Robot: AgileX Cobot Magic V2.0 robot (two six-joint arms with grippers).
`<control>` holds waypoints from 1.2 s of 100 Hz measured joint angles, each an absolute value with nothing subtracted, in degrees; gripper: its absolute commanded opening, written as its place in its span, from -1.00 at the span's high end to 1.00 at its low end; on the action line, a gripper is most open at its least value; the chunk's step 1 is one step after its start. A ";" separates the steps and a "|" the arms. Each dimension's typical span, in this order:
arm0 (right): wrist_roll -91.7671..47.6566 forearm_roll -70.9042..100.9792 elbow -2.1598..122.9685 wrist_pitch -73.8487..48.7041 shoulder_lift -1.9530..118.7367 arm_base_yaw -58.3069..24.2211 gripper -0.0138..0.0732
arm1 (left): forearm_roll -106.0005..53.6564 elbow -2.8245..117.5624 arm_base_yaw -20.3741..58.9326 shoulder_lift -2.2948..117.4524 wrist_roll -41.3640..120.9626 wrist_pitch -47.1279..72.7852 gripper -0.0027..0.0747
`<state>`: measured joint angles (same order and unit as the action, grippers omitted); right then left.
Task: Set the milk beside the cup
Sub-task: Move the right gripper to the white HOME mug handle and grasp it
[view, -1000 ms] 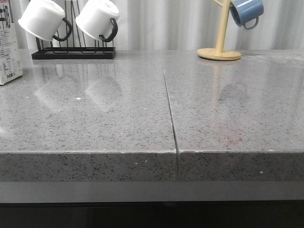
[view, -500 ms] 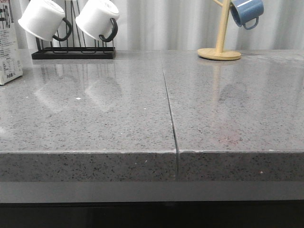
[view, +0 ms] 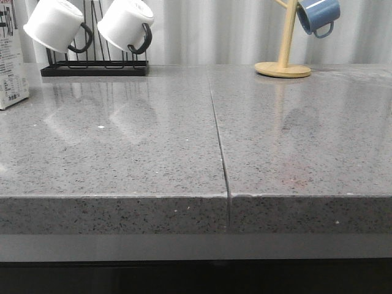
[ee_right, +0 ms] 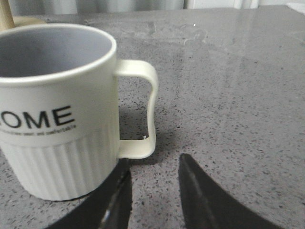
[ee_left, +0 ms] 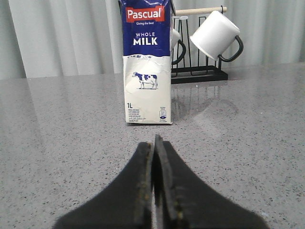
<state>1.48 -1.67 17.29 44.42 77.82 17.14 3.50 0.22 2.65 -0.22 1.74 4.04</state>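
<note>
The milk (ee_left: 147,62) is a tall cream-white carton with a blue "WHOLE MILK" top. It stands upright on the grey counter, straight ahead of my left gripper (ee_left: 155,141), which is shut, empty and a short way from it. Only the edge of the milk (view: 11,67) shows at the far left of the front view. The cup (ee_right: 57,109), a ribbed cream mug lettered "HOME", stands upright close in front of my right gripper (ee_right: 153,163). That gripper is open and empty, its fingertips just short of the handle (ee_right: 143,109). Neither gripper nor the cup shows in the front view.
Two white black-handled mugs (view: 58,24) (view: 125,23) hang on a black rack (view: 95,68) at the back left, beside the milk. A blue mug (view: 318,15) hangs on a wooden tree (view: 283,67) at the back right. A seam (view: 219,141) runs down the counter's middle.
</note>
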 measured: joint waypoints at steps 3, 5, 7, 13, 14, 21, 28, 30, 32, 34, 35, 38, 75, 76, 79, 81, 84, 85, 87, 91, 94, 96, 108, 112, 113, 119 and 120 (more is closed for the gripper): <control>1.48 -1.67 17.81 44.67 78.71 17.14 0.06 | 3.50 0.22 2.65 -0.22 1.74 4.04 0.98; 1.48 -1.67 18.21 44.80 79.34 17.14 0.06 | 3.50 0.22 2.65 -0.22 1.74 4.04 0.98; 1.48 -1.67 18.63 44.80 79.93 17.14 0.06 | 3.50 0.22 2.65 -0.22 1.74 4.04 0.98; 1.48 -1.67 19.75 44.92 81.54 17.14 0.06 | 3.50 0.22 2.65 -0.22 1.74 4.04 0.98; 1.48 -1.67 20.01 44.92 81.72 17.14 0.06 | 3.50 0.22 2.65 -0.22 1.74 4.04 0.98; 1.48 -1.67 21.35 45.05 83.33 17.14 0.06 | 3.50 0.22 2.65 -0.22 1.74 4.04 0.98; 1.48 -1.67 22.70 45.05 84.85 17.14 0.06 | 3.50 0.22 2.65 -0.22 1.74 4.04 0.98; 1.48 -1.67 23.13 45.05 85.32 17.14 0.06 | 3.50 0.22 2.65 -0.22 1.74 4.04 0.98; 1.48 -1.67 23.43 45.15 85.77 17.14 0.06 | 3.50 0.22 2.65 -0.22 1.74 4.04 0.98; 1.48 -1.67 23.86 45.15 86.20 17.14 0.06 | 3.50 0.22 2.65 -0.22 1.74 4.04 0.98; 1.48 -1.67 24.16 45.15 86.36 17.14 0.06 | 3.50 0.22 2.65 -0.22 1.74 4.04 0.98; 1.48 -1.77 24.79 45.15 86.94 17.14 0.06 | 3.50 0.22 2.65 -0.22 1.74 4.04 0.98; 1.48 -2.13 32.27 45.25 93.19 17.14 0.57 | 3.50 0.22 2.65 -0.22 1.74 4.04 0.98; 1.48 -2.13 32.41 45.25 93.31 17.14 0.59 | 3.50 0.22 2.65 -0.22 1.74 4.04 0.98; 1.48 -2.17 32.41 45.25 93.34 17.14 0.69 | 3.50 0.22 2.65 -0.22 1.74 4.04 0.98; 1.48 -2.17 32.50 45.15 93.34 17.14 0.73 | 3.50 0.22 2.65 -0.22 1.74 4.04 0.98; 1.48 -2.26 32.50 45.15 93.34 17.14 0.81 | 3.50 0.22 2.65 -0.22 1.74 4.04 0.98; 1.48 -2.26 32.50 45.15 93.34 17.14 0.82 | 3.50 0.22 2.65 -0.22 1.74 4.04 0.98; 1.65 -2.26 32.50 45.15 93.34 17.14 0.85 | 3.50 0.22 2.65 -0.22 1.74 4.04 0.98; 1.92 -2.26 32.64 45.39 93.34 17.14 0.83 | 3.50 0.22 2.65 -0.22 1.74 4.04 0.98; 1.92 -2.26 32.63 45.39 93.34 17.14 0.83 | 3.50 0.22 2.65 -0.22 1.74 4.04 0.98; 1.92 -2.26 32.63 45.39 93.34 17.14 0.83 | 3.50 0.22 2.65 -0.22 1.74 4.04 0.98; 2.05 -2.26 32.63 45.39 93.34 17.14 0.83 | 3.50 0.22 2.65 -0.22 1.74 4.04 0.98; 2.05 -2.26 32.63 45.48 93.34 17.14 0.83 | 3.50 0.22 2.65 -0.22 1.74 4.04 0.98; 2.05 -2.26 32.63 45.48 93.34 17.14 0.83 | 3.50 0.22 2.65 -0.22 1.74 4.04 0.98; 2.05 -2.26 32.63 45.48 93.06 16.59 0.83 | 3.50 0.22 2.65 -0.22 1.74 4.04 0.98; 2.17 -2.26 32.63 45.48 92.83 16.47 0.83 | 3.50 0.22 2.65 -0.22 1.74 4.04 0.98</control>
